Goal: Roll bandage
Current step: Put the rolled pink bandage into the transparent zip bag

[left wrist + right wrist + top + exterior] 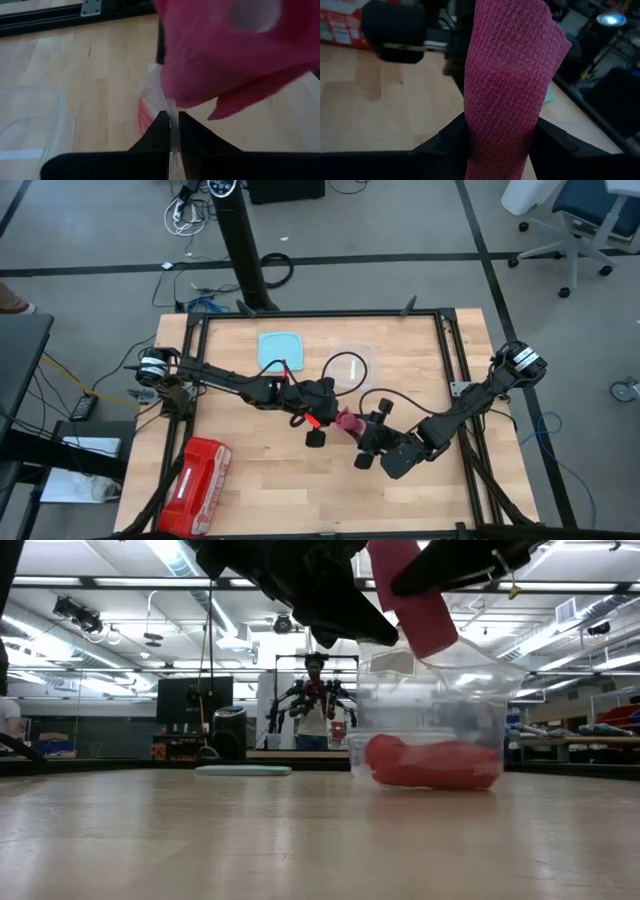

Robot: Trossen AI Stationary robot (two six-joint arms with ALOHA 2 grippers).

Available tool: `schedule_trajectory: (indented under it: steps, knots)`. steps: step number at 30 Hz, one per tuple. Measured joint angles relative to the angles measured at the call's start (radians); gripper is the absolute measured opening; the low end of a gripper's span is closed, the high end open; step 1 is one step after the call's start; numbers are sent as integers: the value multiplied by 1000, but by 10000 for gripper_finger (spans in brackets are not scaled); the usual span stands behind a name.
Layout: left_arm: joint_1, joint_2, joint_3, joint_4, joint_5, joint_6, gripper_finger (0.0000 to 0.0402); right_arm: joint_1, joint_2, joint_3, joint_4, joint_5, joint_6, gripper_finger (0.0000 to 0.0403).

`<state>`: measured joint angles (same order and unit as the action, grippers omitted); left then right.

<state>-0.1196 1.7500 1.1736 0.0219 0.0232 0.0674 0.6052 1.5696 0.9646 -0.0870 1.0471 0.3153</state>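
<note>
The right gripper (497,145) clamps the bandage (512,80) between its two dark fingers; the pink-red woven strip rises out of the grip as a broad flat band, its mesh texture plain in the right wrist view. In the high view this gripper (372,436) sits near the middle of the wooden table (260,480), slightly toward the right side, with the bandage (349,422) showing as a small pink patch just beside it.

The left gripper (171,131) has its fingers drawn narrow, nearly together, pinching what looks like a thin clear film; the bandage (230,50) hangs as a large pink mass right in front of it. From above, the left gripper (318,420) is just beside the bandage on the opposite side from the right gripper, so the strip lies between the two.

In the low view the bandage (420,600) is lifted clear of the table, hanging from the dark arms at the upper edge. Below and behind it stands a clear plastic container (430,710) with a red lump (435,765) at its base. A pale blue lid (281,348) lies toward the far side of the table, with a clear plastic container (355,360) beside it. A red plastic case (197,483) rests at the near left corner. Beyond the table, a person (316,705) stands in the room.
</note>
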Motion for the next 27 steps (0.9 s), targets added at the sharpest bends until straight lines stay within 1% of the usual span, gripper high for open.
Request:
schedule_trajectory:
  steps: [2,5,9,13,17,18,21,22,24,27]
  knots:
    - [0,0,0,-2,3,-1,21,-6,0,0,-12,-14,-22,164]
    - [0,0,0,-9,6,-1,21,-5,0,0,-38,42,-9,164]
    - [0,0,0,-26,13,-2,21,-5,0,0,-51,84,-34,164]
    - [0,0,0,-26,14,-2,21,-27,-1,0,-53,38,-52,164]
    - [0,0,0,-19,13,-1,21,-44,-1,0,-51,3,-21,164]
    - [0,0,0,-19,12,-2,21,-45,-1,0,-50,7,-18,164]
    - [0,0,0,-13,11,-3,21,-32,-1,0,-39,92,-8,164]
    - [0,0,0,-13,11,-10,21,-29,-1,0,-26,102,-7,164]
    - [0,0,0,-15,11,-26,21,-29,-1,0,-14,82,7,164]
    - [-1,0,0,-13,8,-54,21,-23,-1,0,-31,81,113,164]
